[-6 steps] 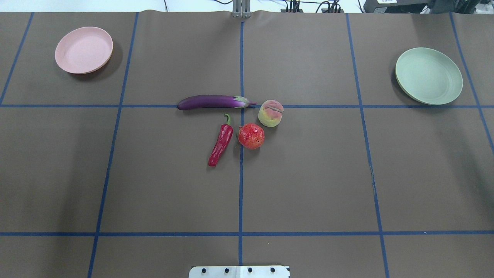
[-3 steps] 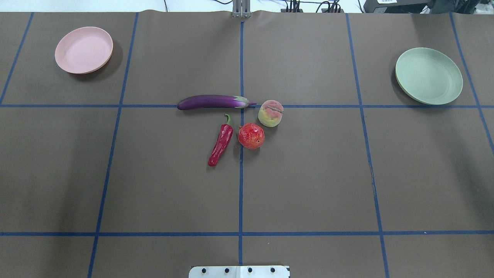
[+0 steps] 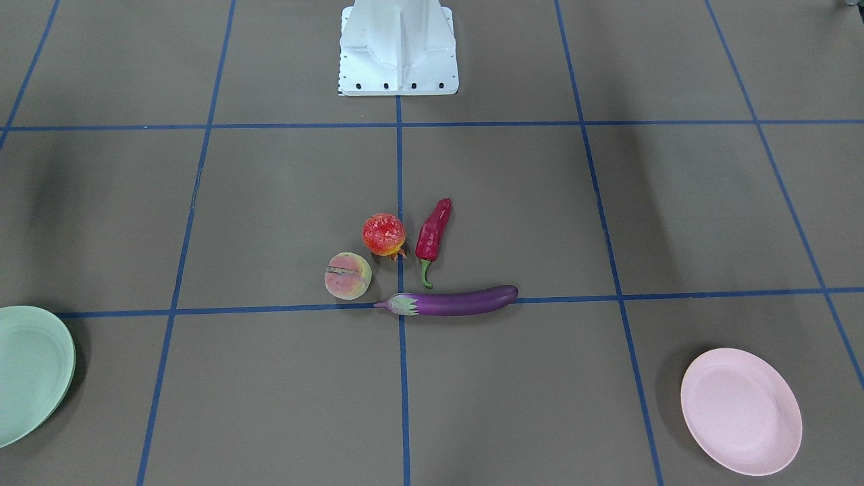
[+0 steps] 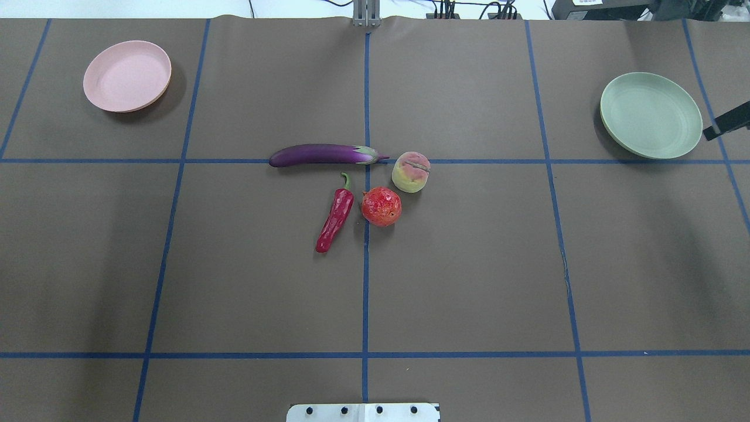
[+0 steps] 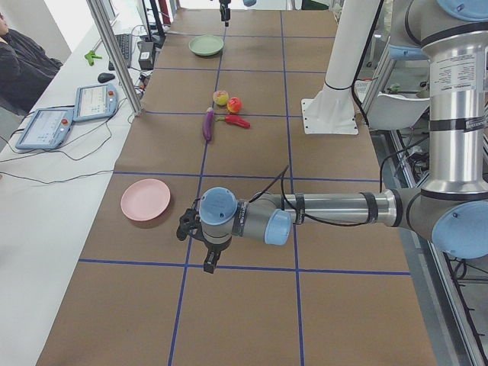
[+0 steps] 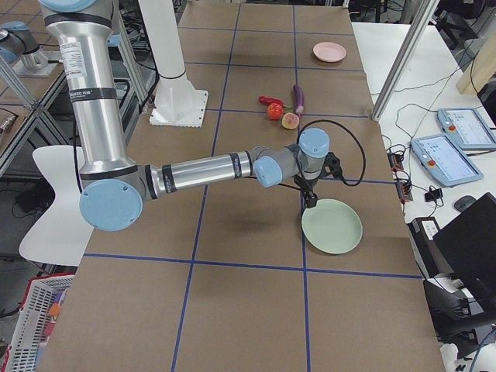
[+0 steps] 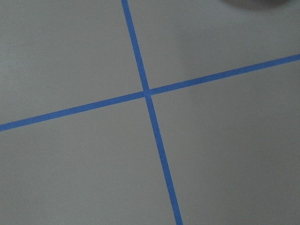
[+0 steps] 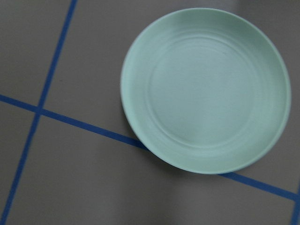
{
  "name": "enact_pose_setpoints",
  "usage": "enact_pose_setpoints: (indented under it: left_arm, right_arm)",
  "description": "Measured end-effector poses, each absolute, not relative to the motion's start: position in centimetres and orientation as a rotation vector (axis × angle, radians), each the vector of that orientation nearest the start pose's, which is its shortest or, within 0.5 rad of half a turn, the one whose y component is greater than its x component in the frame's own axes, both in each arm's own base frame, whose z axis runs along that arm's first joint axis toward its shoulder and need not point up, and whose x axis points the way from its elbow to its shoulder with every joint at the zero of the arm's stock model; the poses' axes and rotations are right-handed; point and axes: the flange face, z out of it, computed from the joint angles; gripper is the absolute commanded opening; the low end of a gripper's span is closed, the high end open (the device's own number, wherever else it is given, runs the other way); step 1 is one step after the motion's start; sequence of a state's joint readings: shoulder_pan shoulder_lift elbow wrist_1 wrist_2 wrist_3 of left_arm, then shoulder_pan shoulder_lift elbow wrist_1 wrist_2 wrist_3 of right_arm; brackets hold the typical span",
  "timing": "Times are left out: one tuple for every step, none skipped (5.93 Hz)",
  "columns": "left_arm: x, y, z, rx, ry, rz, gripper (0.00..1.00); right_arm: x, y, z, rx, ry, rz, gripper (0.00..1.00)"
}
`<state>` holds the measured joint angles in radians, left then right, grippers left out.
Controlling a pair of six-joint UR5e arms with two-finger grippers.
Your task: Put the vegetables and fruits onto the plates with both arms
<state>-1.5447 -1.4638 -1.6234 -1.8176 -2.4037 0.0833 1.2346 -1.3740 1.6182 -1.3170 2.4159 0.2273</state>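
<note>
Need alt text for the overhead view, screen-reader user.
Four pieces of produce cluster at the middle of a brown table taped with a blue grid: an eggplant, a peach, a red fruit and a chili. An empty pink plate sits upper left, an empty green plate upper right, where a black tip of the right gripper juts in.

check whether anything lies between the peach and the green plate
Nothing visible does. Between the peach and the green plate the overhead view shows only the brown table covering and blue tape lines.
</note>
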Motion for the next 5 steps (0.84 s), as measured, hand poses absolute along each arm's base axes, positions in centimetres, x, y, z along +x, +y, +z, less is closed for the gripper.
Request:
enact_pose_setpoints:
  left_arm:
    - [-4.8,-45.8,65.7,0.199,0.826,0.181,1.00]
    - [-4.8,-45.8,66.0,0.193,0.826,0.178,1.00]
    - [-4.8,-45.8,66.3,0.189,0.827,0.177,1.00]
    - [-4.8,-45.8,66.5,0.188,0.826,0.176,1.00]
    - [-4.8,-45.7,66.6,0.187,0.826,0.175,1.00]
  right_arm:
    - [-19.9,-58.2,44.3,0.198,-0.974,-0.301,1.00]
    - [-25.4,-58.6,39.3,0.171,-1.003,-0.262,1.00]
    - [-31.3,-58.0,34.6,0.157,-0.999,-0.209,1.00]
    - [-37.3,-57.0,30.5,0.166,-0.977,-0.154,0.98]
    - [-42.8,-56.8,27.1,0.171,-0.958,-0.101,0.90]
